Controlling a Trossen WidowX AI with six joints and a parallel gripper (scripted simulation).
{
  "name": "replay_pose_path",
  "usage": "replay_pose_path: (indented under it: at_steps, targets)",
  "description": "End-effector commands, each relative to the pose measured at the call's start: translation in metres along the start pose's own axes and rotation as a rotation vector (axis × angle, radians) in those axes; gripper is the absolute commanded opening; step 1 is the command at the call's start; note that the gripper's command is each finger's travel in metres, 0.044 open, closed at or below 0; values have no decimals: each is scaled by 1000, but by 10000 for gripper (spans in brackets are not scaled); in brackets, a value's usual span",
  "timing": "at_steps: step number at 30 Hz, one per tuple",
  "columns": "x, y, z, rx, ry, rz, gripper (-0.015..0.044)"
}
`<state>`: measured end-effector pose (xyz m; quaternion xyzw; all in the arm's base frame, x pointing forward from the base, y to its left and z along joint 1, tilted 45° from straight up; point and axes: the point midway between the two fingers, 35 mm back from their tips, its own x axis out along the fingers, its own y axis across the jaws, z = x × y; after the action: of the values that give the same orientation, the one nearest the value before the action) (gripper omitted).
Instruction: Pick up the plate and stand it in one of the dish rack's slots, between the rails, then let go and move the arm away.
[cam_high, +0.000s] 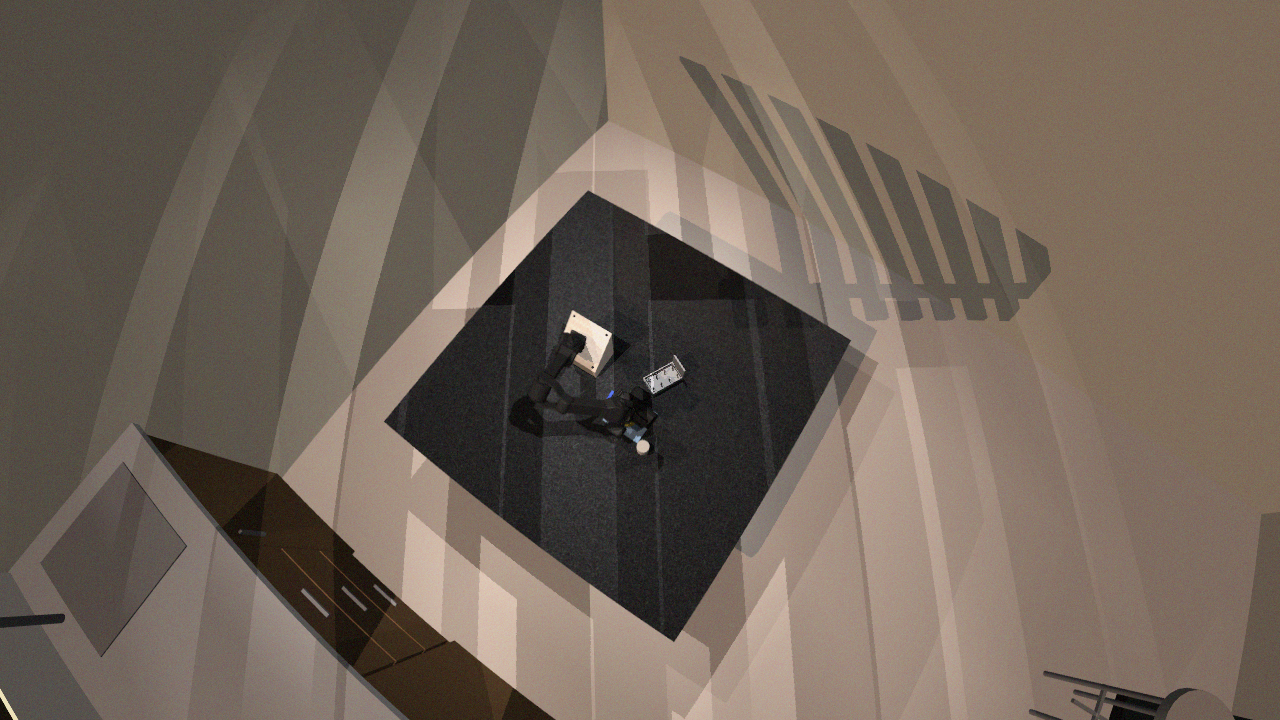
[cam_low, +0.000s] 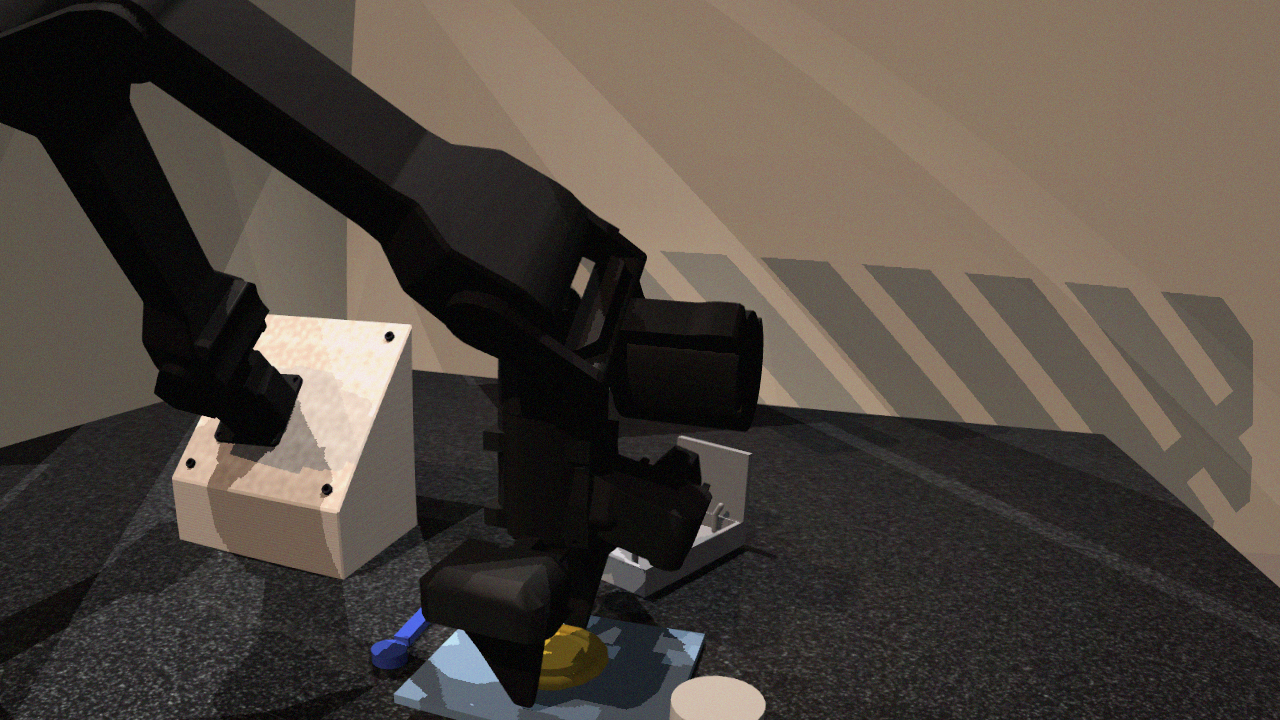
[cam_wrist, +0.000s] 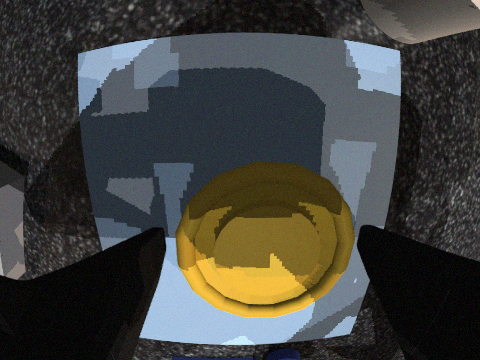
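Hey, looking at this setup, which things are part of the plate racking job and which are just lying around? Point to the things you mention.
Part of the job:
- yellow plate (cam_low: 577, 658) (cam_wrist: 267, 240)
- dish rack (cam_high: 664, 377) (cam_low: 733, 483)
- the arm's tool (cam_wrist: 266, 239), open around the plate

Just lying about:
- blue spoon-shaped item (cam_low: 390, 652)
- beige round-topped object (cam_high: 642, 446) (cam_low: 717, 698) (cam_wrist: 420, 22)
- light blue board (cam_high: 634, 433) (cam_low: 657, 640) (cam_wrist: 200, 115), under the plate
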<state>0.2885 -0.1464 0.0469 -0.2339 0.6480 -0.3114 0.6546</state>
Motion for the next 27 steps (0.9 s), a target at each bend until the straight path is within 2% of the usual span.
replay_pose_path:
  at_steps: [1,7,18,27]
  targets:
    - [3,0,-1,-6,1,-3,367]
    - [3,0,-1,-6,1,-3,367]
    - [3,0,-1,-6,1,-3,294]
    - [-29,5,8,-6,-1,11,58]
